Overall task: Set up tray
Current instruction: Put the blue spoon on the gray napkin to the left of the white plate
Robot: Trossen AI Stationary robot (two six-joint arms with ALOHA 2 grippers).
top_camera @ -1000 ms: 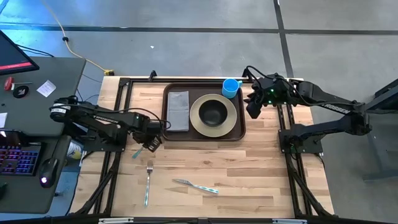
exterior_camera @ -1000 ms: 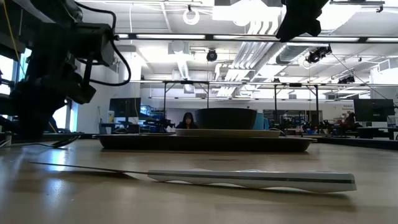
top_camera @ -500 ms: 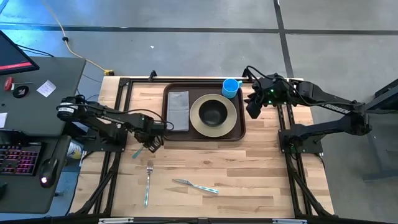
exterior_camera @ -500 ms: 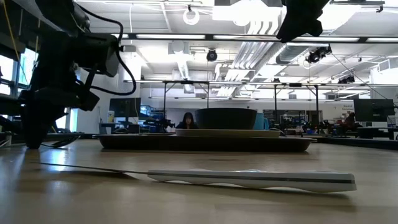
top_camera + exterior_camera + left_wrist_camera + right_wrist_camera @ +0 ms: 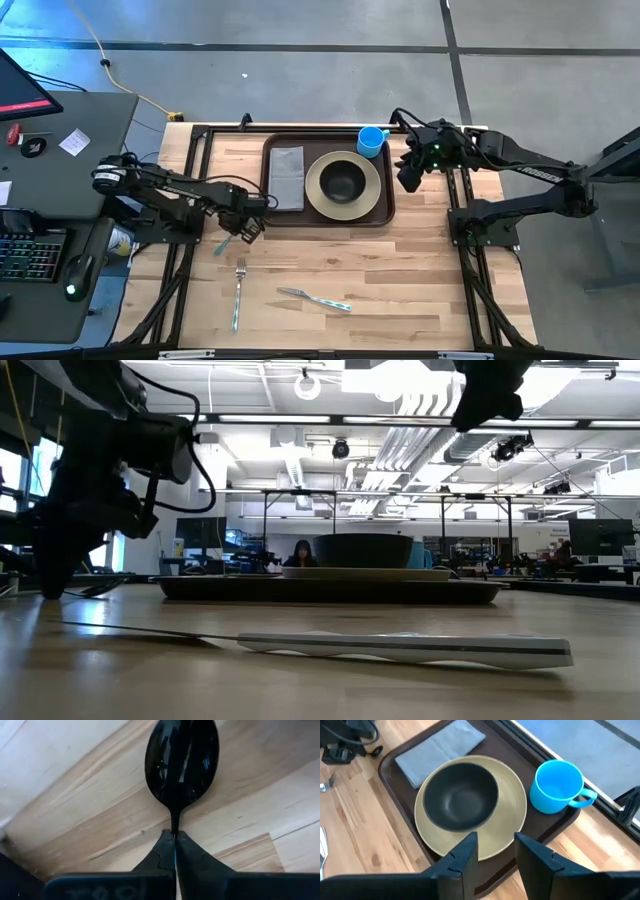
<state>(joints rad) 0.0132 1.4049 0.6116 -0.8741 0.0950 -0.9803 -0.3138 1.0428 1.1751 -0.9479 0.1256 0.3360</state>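
A spoon (image 5: 181, 762) with a dark shiny bowl and a teal handle (image 5: 222, 243) lies on the wooden table left of the dark brown tray (image 5: 385, 215). My left gripper (image 5: 240, 232) stands over it, shut on the spoon. The tray holds a grey napkin (image 5: 287, 178), a beige plate (image 5: 372, 190) with a dark bowl (image 5: 343, 180) on it, and a blue cup (image 5: 371, 140). My right gripper (image 5: 495, 855) hangs open above the tray's right edge, touching nothing. My left gripper pinches the spoon's thin neck (image 5: 175, 826), just behind the bowl, between its two fingers (image 5: 162, 852). The fingers come from above, pointing down, and lie across the handle. The spoon lies flat, its bowl on the wood.
A fork (image 5: 239, 290) and a knife (image 5: 315, 298) lie on the table nearer the front edge; the knife (image 5: 400, 648) fills the low view's foreground. A desk with a keyboard and mouse stands off the table's left side. A person sits far behind the table.
My left gripper has come down toward the table over the spoon and has shut on its neck. The spoon stays where it lay.
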